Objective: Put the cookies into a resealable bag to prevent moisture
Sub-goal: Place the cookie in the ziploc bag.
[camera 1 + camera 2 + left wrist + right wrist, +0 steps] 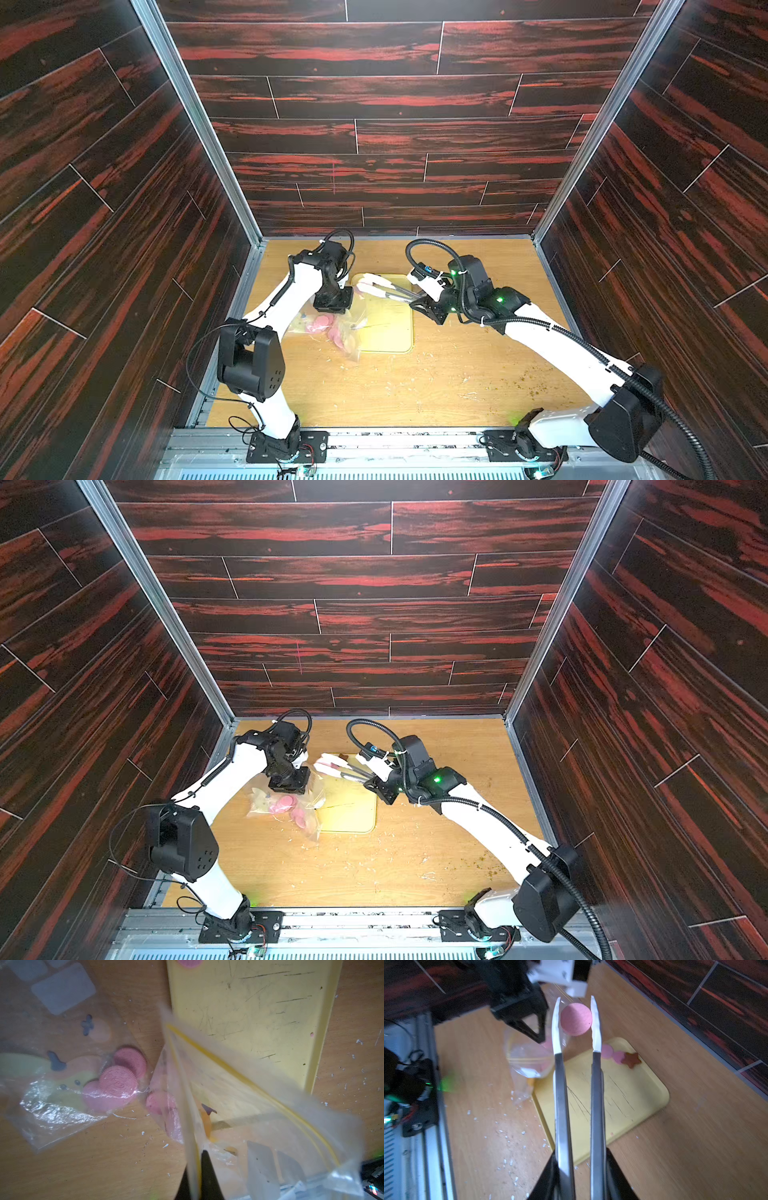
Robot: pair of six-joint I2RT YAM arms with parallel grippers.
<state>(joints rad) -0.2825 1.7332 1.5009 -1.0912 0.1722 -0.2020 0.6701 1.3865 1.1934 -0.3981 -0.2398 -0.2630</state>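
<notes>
The pink cookie (576, 1019) is up off the table (695, 1147), caught by its edges between the white tips of the tongs (596, 1095), close to the raised rim of the bag (239, 1084). Whether it is over the opening yet I can't tell. The right claw (581, 1180) is squeezed around the tongs' handles. The left claw (196, 1182) is pressed together on the bag's rim, holding it up by the edge of the yellow tray (643, 1095). Some pink cookies (160, 1103) are already inside. More lie in a second bag (52, 1101) flat on the table, and two pink ones and a brown star (632, 1060) sit at the tray's far corner.

The hold looks thin, so a jolt or a slight loosening could drop the cookie short of the bag. The floppy mouth hangs from one pinch, and a tong tip could catch the film, push it shut or tug it free.
</notes>
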